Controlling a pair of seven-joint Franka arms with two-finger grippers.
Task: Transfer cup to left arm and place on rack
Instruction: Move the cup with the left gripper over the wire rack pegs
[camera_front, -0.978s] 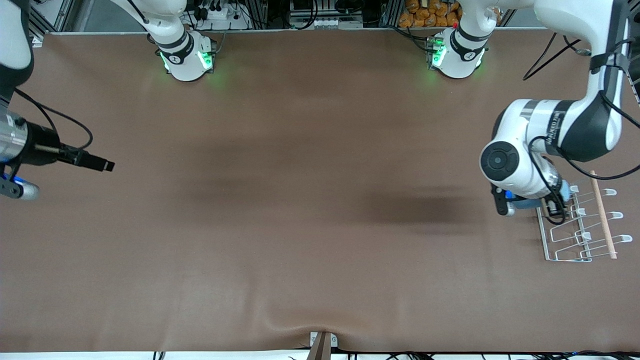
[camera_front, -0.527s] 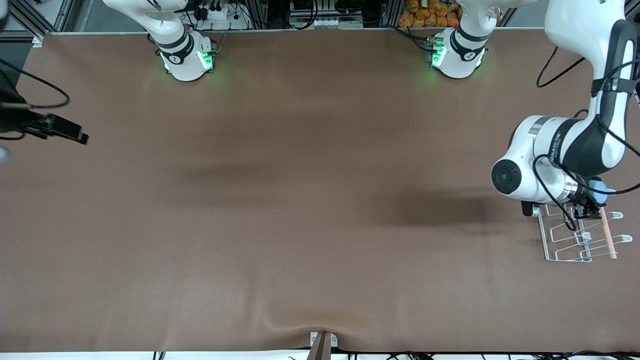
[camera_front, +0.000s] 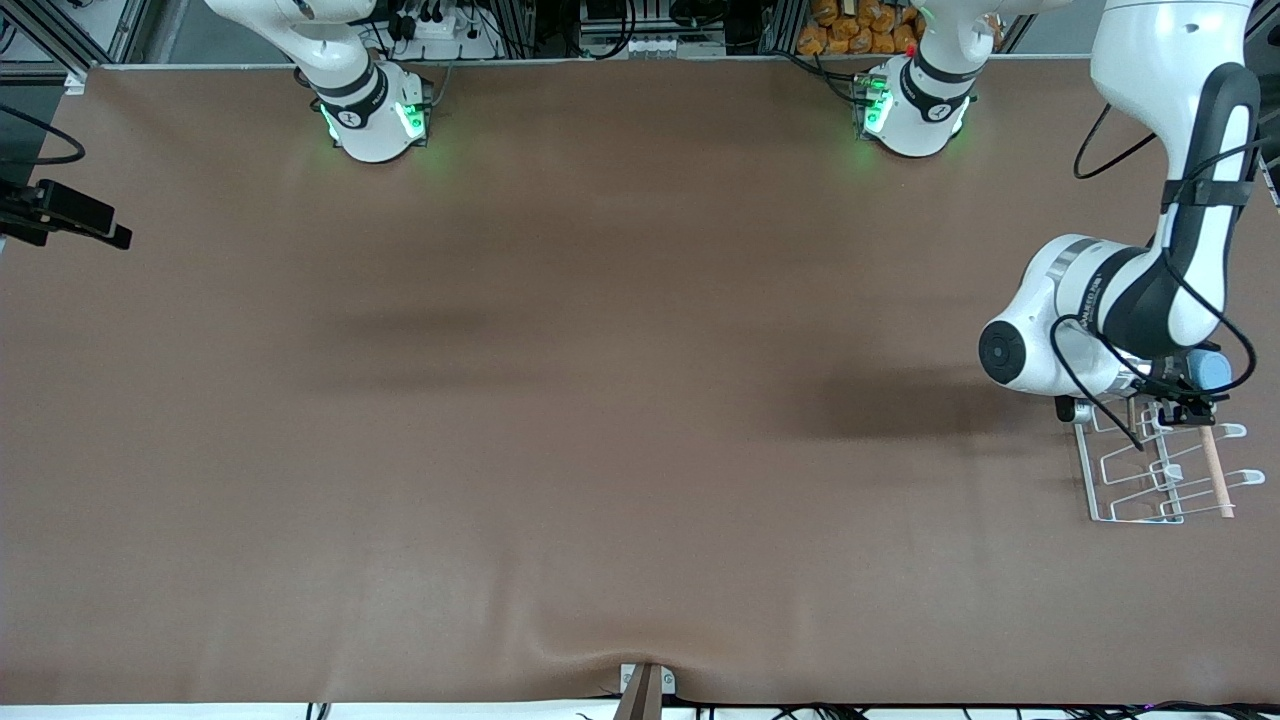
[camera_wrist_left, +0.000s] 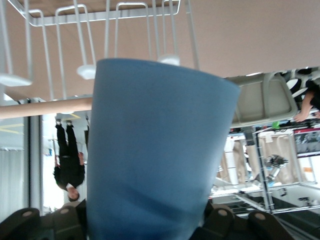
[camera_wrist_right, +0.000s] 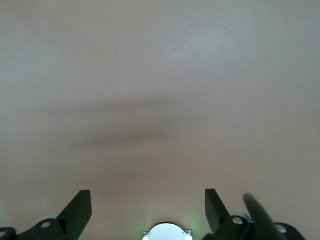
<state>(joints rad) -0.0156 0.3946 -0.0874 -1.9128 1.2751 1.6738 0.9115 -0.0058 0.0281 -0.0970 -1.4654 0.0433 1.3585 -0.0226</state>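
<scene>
Lying sideways in the left claw (camera_front: 1190, 398), cup (camera_front: 1211, 369) overhangs rack (camera_front: 1140, 480).

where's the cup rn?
The cup is held in the left gripper, up over the rack at the left arm's end of the table; the left wrist view shows the rack's prongs just past its rim.

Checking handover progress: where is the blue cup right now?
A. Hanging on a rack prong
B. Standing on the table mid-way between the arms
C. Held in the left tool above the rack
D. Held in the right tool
C: the left tool grips the cup over the rack; the right tool is open, holding nothing.
</scene>
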